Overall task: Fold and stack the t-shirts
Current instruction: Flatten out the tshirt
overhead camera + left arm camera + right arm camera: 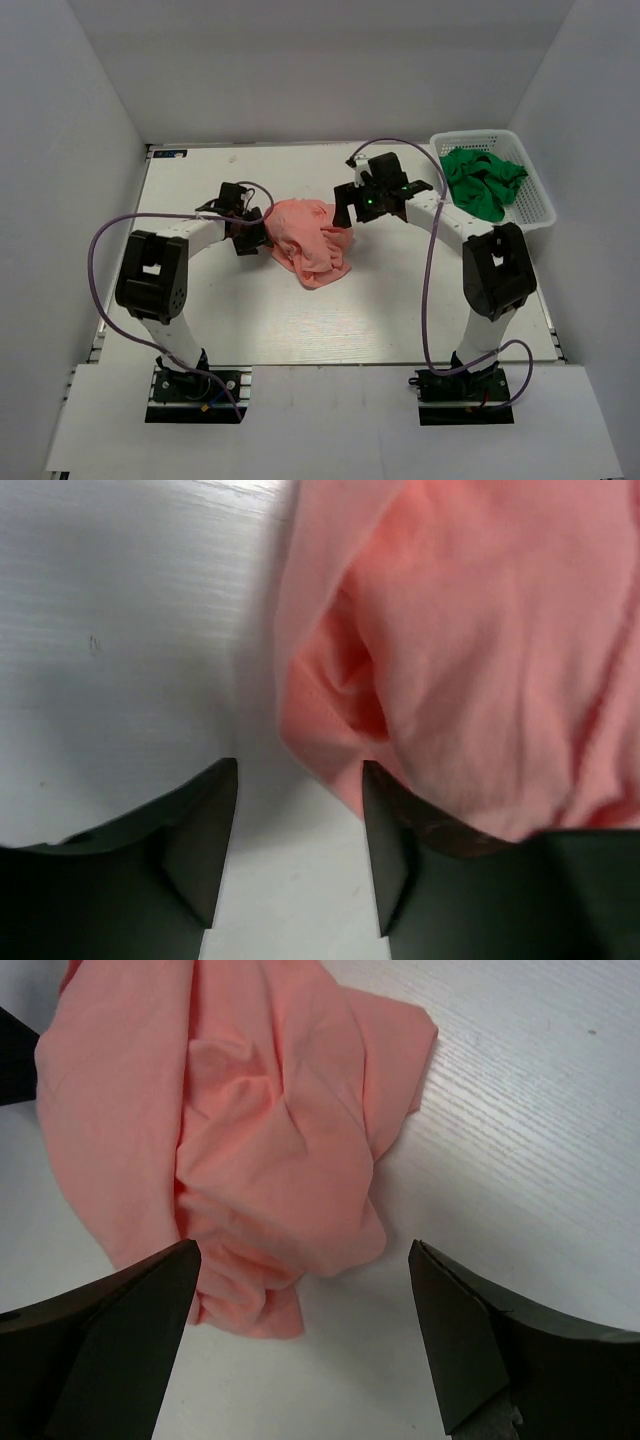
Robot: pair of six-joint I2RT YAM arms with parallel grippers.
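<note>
On table (300,325), crumpled pink shirt (308,243) lying far-left to near-right, left gripper (300,780) and right gripper (305,1265) spread, empty

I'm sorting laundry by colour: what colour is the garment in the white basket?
The garment is bright green, a plain solid colour; the top external view shows it best.

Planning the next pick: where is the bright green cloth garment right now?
Top external view, far right of the table: the bright green cloth garment lies crumpled inside the white plastic lattice basket, well right of the salmon-pink cloth shirt.
</note>
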